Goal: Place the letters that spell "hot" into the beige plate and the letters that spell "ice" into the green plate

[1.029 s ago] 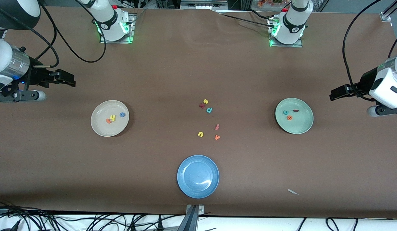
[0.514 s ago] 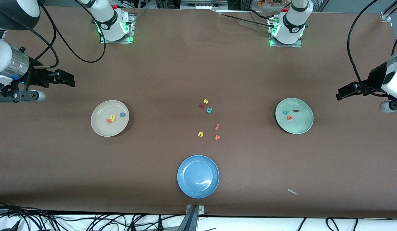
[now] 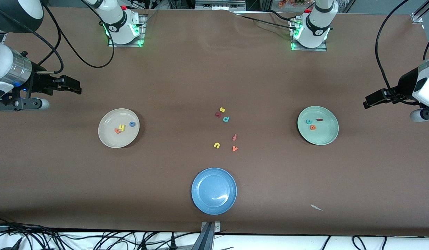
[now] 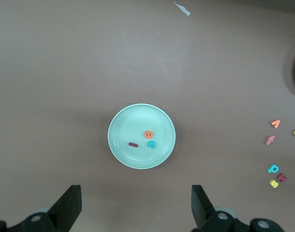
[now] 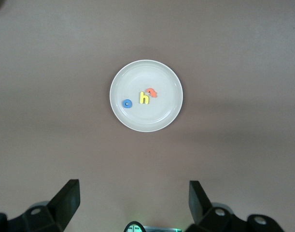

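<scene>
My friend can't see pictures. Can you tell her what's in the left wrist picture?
A pale green plate sits on a brown table, holding three foam letters: an orange e, a teal c and a dark red i. The left gripper hangs open above, holding nothing.

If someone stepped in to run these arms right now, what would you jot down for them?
Left hand: open, empty, up beside the green plate.
Right hand: open, empty, up beside the beige plate.
Beige plate holds h, o, t.
Green plate holds i, c, e.
Done: both words sorted.
Left: nothing; the spare letters mid-table and the blue plate stay as they lie.
</scene>
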Controlling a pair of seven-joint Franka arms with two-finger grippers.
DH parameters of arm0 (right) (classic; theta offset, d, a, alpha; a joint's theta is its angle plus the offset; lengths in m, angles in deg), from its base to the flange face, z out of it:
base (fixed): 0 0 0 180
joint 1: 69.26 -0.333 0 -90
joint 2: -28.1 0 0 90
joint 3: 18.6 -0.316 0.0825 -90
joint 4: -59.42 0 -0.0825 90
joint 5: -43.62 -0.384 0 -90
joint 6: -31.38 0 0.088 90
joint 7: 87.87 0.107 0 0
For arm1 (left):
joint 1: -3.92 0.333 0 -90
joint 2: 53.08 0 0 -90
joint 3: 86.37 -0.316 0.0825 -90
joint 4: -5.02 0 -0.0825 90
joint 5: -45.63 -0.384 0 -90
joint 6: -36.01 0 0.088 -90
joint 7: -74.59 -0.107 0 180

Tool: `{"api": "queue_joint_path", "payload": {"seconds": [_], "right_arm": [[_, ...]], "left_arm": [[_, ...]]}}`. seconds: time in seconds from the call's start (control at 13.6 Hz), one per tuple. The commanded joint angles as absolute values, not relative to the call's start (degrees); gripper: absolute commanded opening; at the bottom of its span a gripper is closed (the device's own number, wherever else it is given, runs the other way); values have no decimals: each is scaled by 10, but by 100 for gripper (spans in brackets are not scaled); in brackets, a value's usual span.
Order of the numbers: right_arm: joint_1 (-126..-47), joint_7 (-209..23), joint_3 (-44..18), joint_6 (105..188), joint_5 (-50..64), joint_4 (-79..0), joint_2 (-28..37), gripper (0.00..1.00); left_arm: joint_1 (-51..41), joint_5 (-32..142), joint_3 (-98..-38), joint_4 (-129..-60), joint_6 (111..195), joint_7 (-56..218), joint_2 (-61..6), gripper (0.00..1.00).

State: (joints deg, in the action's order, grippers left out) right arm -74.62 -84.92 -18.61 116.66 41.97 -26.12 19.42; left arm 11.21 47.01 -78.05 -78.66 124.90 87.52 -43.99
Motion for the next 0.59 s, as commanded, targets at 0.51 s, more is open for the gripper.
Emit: {"api": "queue_joint_path", "payload": {"seconds": [0.51], "right_arm": [[-739, -861, -189, 1169, 408, -253, 190, 100]], "left_arm": [[114, 482, -785, -798, 1252, 824, -449, 100]]}}
